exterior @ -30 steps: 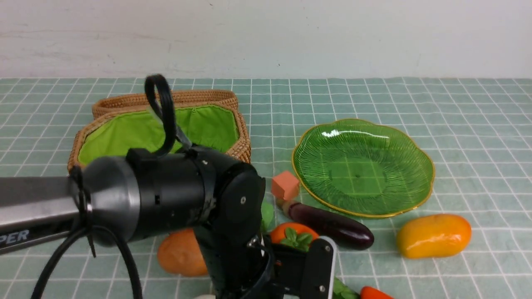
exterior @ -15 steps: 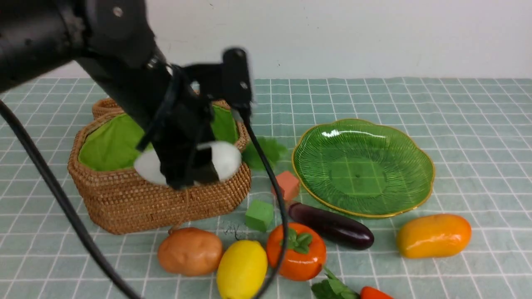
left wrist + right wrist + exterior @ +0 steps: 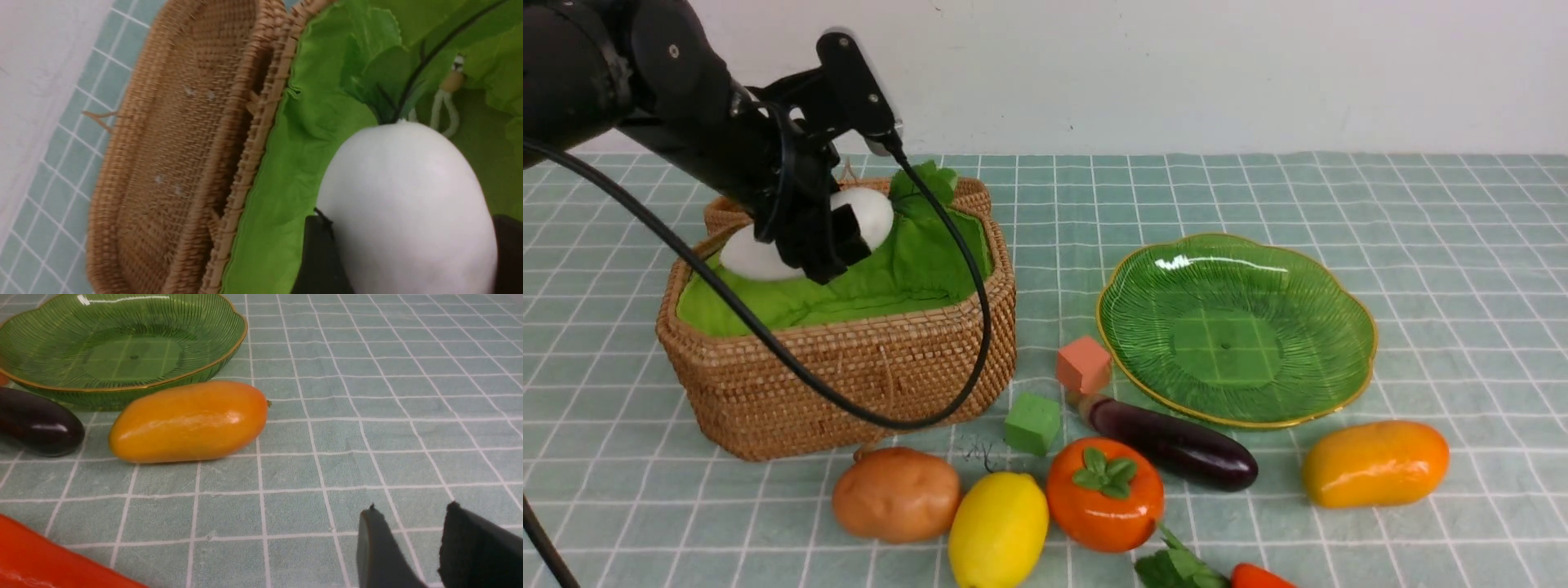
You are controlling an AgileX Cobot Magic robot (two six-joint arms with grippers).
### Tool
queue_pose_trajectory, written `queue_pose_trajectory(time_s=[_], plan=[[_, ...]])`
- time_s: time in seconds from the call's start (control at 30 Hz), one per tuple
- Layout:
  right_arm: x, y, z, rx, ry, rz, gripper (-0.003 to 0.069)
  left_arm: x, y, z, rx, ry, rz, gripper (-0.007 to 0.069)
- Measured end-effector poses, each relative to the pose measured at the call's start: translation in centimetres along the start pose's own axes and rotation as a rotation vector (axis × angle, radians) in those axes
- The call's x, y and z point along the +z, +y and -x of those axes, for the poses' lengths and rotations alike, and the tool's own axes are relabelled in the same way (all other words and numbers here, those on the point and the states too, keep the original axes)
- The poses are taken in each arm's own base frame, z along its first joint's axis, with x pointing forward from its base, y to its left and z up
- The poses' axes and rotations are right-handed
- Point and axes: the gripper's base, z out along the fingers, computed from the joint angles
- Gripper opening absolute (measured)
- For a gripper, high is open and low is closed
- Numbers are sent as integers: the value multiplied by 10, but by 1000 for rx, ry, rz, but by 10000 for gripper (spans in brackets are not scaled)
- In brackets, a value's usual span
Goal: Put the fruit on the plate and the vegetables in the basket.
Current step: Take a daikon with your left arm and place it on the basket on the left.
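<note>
My left gripper [image 3: 821, 237] is shut on the white radish [image 3: 870, 214], holding it over the green lining of the wicker basket [image 3: 849, 351]. The left wrist view shows the radish [image 3: 404, 183] between the black fingers [image 3: 318, 257]. Along the table's front lie the potato [image 3: 896, 494], lemon [image 3: 998, 529], persimmon [image 3: 1104, 494], eggplant [image 3: 1172, 441] and mango [image 3: 1374, 463]. A red-orange piece with leaves [image 3: 1258, 578] is cut by the picture's edge. The green plate [image 3: 1233, 269] holds nothing. My right gripper [image 3: 410, 514] stands open above bare cloth, apart from the mango [image 3: 188, 422].
A salmon cube [image 3: 1084, 364] and a green cube [image 3: 1032, 423] sit between the basket and the plate. The wicker lid [image 3: 179, 134] leans behind the basket. A black cable [image 3: 964, 269] from the left arm hangs across the basket's front. A white wall closes the back.
My left arm rose from low at the table's front and carried the radish up and back, from in front of the basket to over its lining. The right gripper's earlier state is not shown.
</note>
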Motion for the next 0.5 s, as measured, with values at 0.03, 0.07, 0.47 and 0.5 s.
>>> queue_pose_trajectory(time_s=[0.03,0.07,0.47,0.5], plan=[[0,0,0,0,1,0,241,1,-1,-1,-5,3,-4,462],[0,0,0,0,1,0,241,2,-2,-2,-12,6,-7,462],[0,0,0,0,1,0,241,-27,-15,-7,-94,68,-108,659],[0,0,0,0,1,0,241,-35,-18,-8,-109,68,-119,647]])
